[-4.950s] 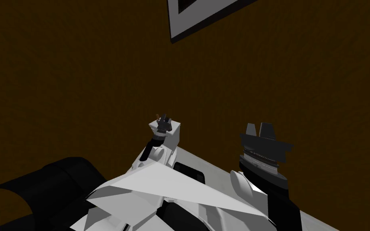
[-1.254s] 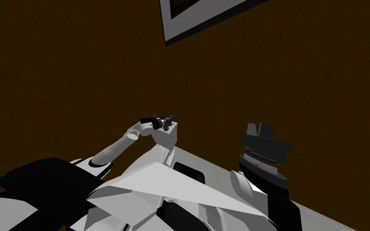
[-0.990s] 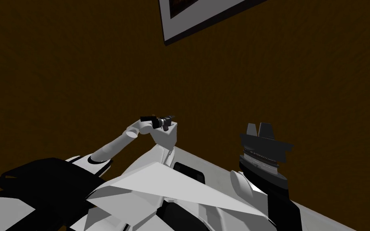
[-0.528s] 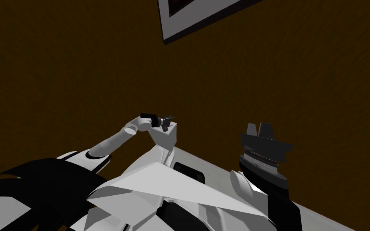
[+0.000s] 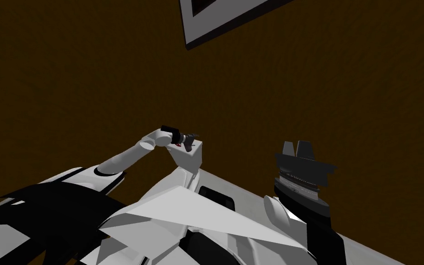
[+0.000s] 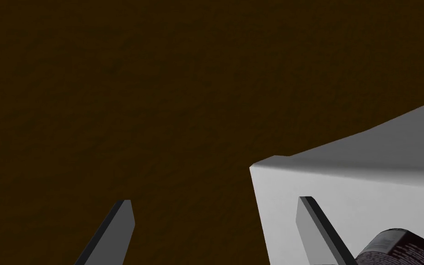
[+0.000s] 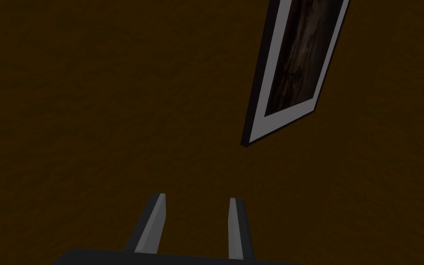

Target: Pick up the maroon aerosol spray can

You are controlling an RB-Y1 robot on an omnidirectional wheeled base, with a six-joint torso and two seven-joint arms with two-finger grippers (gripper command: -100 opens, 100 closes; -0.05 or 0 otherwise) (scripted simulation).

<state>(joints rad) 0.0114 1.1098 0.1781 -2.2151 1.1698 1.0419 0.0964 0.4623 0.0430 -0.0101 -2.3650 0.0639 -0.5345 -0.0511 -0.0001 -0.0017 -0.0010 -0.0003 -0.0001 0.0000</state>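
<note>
The left arm has swung its elbow out to the side over the last second, so the left gripper point(image 5: 189, 137) now reaches in sideways at the top edge of a white box point(image 5: 191, 155). Its fingers are spread wide and hold nothing. The dark red spray can point(image 6: 402, 249) with fine print lies just outside one finger, on top of the box, not between the two. The grasp is likely not yet lined up; the hand probably needs to shift toward the can. The right gripper point(image 5: 299, 146) hangs apart, fingers close together, empty.
</note>
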